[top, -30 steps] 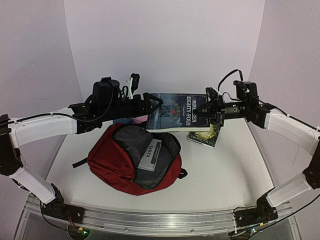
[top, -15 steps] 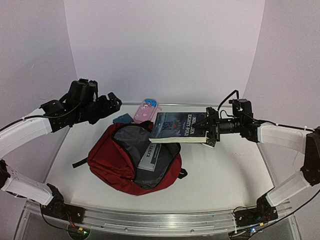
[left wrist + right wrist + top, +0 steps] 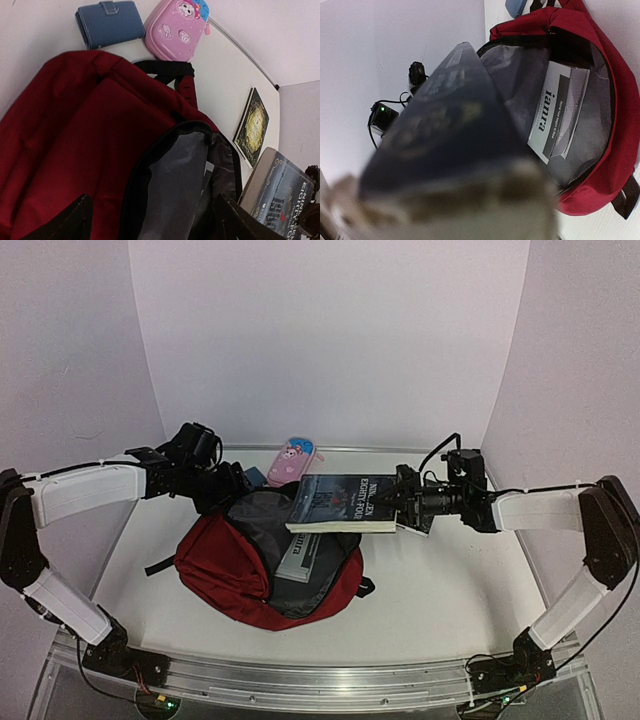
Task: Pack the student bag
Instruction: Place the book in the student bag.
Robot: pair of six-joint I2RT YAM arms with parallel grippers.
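Loading books into the student bag is the step in hand: the left jaws hover apart and empty just over its upper left rim, near a blue wallet and a pink pencil case. The bag lies open-mouthed in the middle of the counter with a grey book already inside, and the right jaws are clamped on a dark blue book held flat, its free end over the bag's mouth. Next, I judge, that book must tip down and slide in beside the grey one, the left jaws perhaps pinching the rim to keep the mouth wide
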